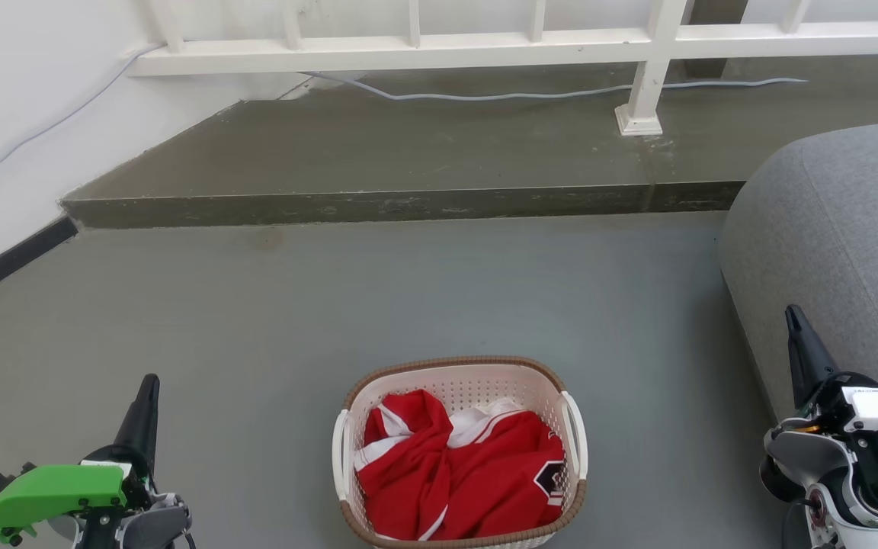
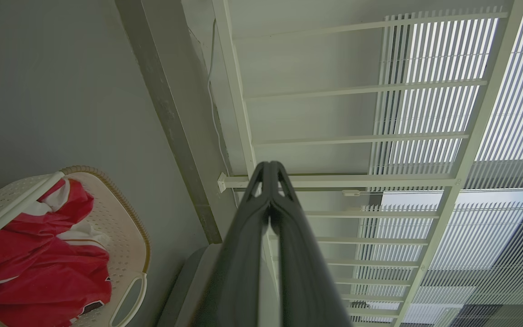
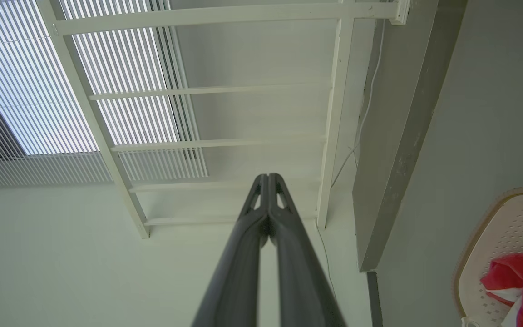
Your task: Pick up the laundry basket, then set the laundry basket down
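Left tool (image 1: 150, 381) and right tool (image 1: 793, 314), closed, flank the laundry basket (image 1: 454, 361).

**Light:** soft, even daylight, moderately bright; no glare in the head view.

**Source:** slatted blinds (image 2: 443, 113) lay beyond and to the right of the left gripper (image 2: 270, 169) in its wrist view. They lay beyond and to the left of the right gripper (image 3: 268, 178) in its own. The slats were washed out to white-blue.

**Shadows:** faint and soft-edged on the grey floor (image 1: 256, 343) between the two grippers' fingers, beside the laundry basket (image 1: 458, 381).

**Focus:** fingers (image 2: 243, 272) were blurred at the base nearest the lens and crisper at the tips.

**Distortion:** the railing (image 3: 198, 13) bars leaned and splayed toward the wrist-view edges.

**Cast:** both wrist views were slightly greenish.
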Motion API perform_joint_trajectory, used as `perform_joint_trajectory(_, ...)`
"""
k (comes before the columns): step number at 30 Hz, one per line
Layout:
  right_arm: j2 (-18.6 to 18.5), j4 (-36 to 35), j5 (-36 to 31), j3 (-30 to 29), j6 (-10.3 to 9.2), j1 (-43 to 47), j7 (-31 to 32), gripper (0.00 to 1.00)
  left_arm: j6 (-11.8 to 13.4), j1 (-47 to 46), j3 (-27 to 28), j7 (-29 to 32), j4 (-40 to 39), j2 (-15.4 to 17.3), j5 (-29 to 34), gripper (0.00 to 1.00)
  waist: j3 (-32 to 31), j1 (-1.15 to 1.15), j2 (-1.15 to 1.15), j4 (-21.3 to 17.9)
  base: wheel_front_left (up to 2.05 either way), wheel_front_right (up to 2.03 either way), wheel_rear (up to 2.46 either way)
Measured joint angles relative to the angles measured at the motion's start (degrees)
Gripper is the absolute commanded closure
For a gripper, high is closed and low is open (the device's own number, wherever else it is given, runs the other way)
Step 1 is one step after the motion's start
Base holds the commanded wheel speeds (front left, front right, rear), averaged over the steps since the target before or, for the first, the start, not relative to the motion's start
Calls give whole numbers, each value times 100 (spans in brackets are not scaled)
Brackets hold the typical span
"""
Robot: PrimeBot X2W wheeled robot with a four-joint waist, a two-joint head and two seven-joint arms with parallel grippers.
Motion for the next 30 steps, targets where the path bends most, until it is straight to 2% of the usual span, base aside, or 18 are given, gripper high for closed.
perform_joint_trajectory(30, 8, 41, 0, -15, 1, -5, 7, 100, -20, -5, 10, 18, 99, -7, 0, 100, -2, 0, 0, 0, 0, 0, 0)
